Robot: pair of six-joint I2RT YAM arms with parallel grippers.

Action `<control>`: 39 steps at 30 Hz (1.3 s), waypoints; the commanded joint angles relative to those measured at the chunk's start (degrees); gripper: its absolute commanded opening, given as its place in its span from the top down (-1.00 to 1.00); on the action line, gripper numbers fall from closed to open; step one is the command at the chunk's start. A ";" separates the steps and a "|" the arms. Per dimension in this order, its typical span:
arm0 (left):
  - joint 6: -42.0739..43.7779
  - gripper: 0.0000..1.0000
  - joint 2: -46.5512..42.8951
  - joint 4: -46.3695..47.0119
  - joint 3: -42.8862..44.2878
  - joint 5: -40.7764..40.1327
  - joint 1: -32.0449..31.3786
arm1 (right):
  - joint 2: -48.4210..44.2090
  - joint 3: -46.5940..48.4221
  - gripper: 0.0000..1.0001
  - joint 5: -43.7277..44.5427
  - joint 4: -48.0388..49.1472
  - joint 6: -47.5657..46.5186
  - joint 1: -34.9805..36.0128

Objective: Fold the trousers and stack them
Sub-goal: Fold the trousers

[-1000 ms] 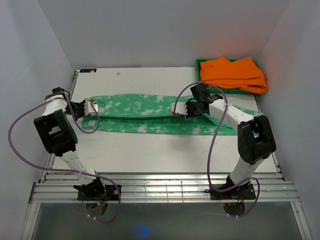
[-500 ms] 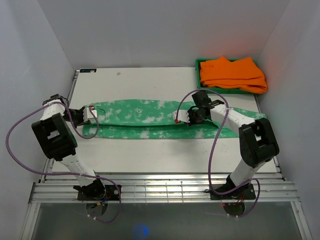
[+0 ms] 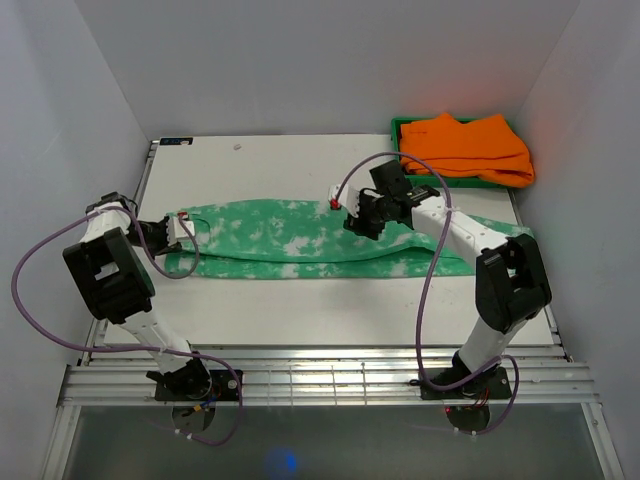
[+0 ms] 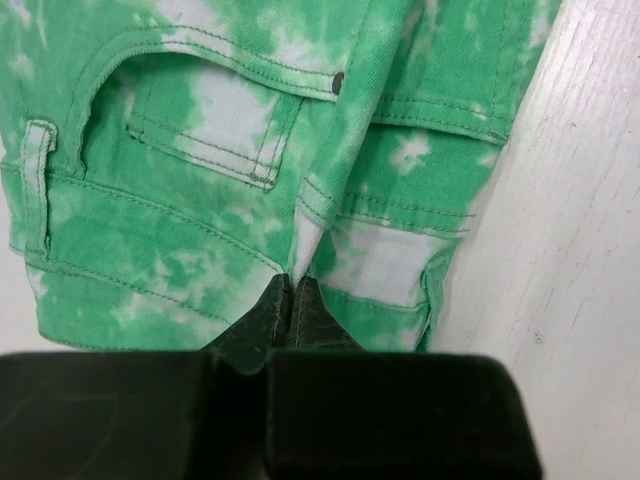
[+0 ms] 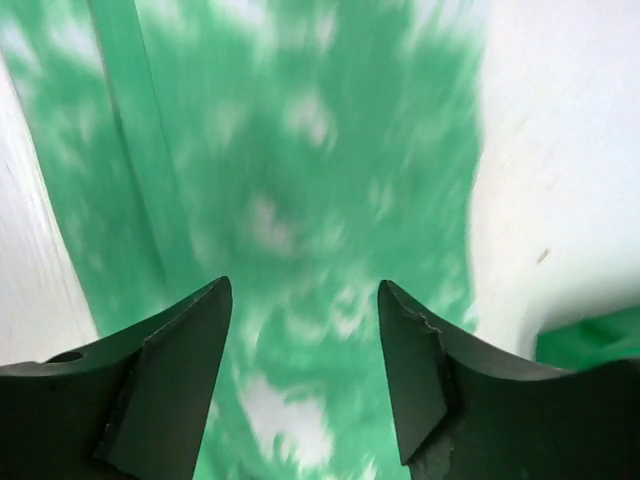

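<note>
Across the middle of the worktop [image 3: 300,165], running from 9 o'clock to 3 o'clock, the trousers [image 3: 290,240] lie stretched out long and flat. It looks to me like one leg sits on top of the other, so I'd guess the lengthwise fold is done and the crosswise folds haven't started.

The left tool [image 3: 178,228] is at the 9 o'clock end with its tips pressed together, pinching a ridge of cloth at the waistband, right by the pocket in the wrist view [image 4: 290,290].

The right tool [image 3: 356,217] is spread wide with nothing between the tips. It hangs over the far edge of the trousers, a bit past the middle towards 3 o'clock. Its wrist view [image 5: 300,290] is blurry but shows green cloth straight below the gap.

Next move, I reckon, is for the right one to close on the cloth about where it is now, a bit past the middle. Grabbing only the top layer would mess up the fold.

The orange garments [image 3: 465,148] sit in a green tray [image 3: 397,128] at 1 o'clock, well apart from all this.
</note>
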 commanded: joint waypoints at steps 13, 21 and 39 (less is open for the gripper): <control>-6.58 1.00 -0.10 -2.40 4.90 7.17 -0.06 | 23.98 18.77 0.84 -9.68 46.91 102.04 22.76; -8.87 1.00 1.40 -3.19 6.49 8.23 -0.06 | 26.36 16.91 0.85 5.69 52.04 101.99 31.81; -10.01 1.00 1.75 -8.20 11.14 9.20 -0.06 | 35.68 27.37 0.84 15.20 37.96 96.98 32.35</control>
